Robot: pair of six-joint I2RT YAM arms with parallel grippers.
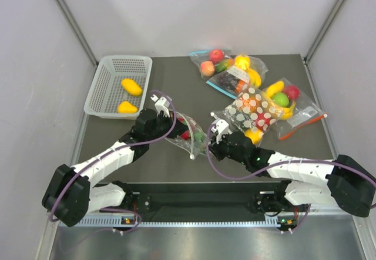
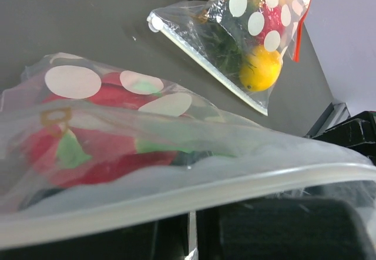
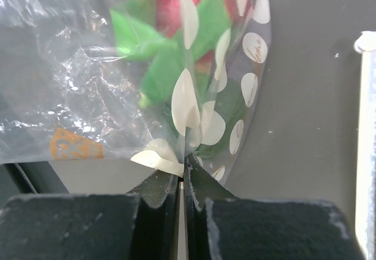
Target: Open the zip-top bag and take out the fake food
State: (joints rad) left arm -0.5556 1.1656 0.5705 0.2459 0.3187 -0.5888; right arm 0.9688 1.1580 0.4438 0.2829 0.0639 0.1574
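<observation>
Right gripper [image 3: 182,181] has its two dark pads pressed flat together, pinching a fold of the zip-top bag [image 3: 194,84] between them; the dotted film fans up and away from the pinch. Left gripper [image 2: 191,230] shows its pads almost touching, with only a pale sliver between them. The bag's thick zip rim runs across just above them, so it seems to be clamped on the bag's edge, though the close, blurred wrist view leaves that a little unsure.

From above, the bag [image 1: 191,135] hangs stretched between the left gripper [image 1: 175,125] and the right gripper [image 1: 207,141], near the middle of the dark table [image 1: 176,78]. Inside it sits the fake food [image 3: 167,2], a red piece with green leaves, and the overhead view shows a green bit beside it.

Two yellow pieces [image 1: 131,86] lie in the white basket [image 1: 108,81] at the far left. To the right, close beside the held bag, a second dotted bag [image 1: 252,110] lies on the table with yellow and orange showing through, and clear bags [image 1: 226,66] of toy fruit lie beyond it.
</observation>
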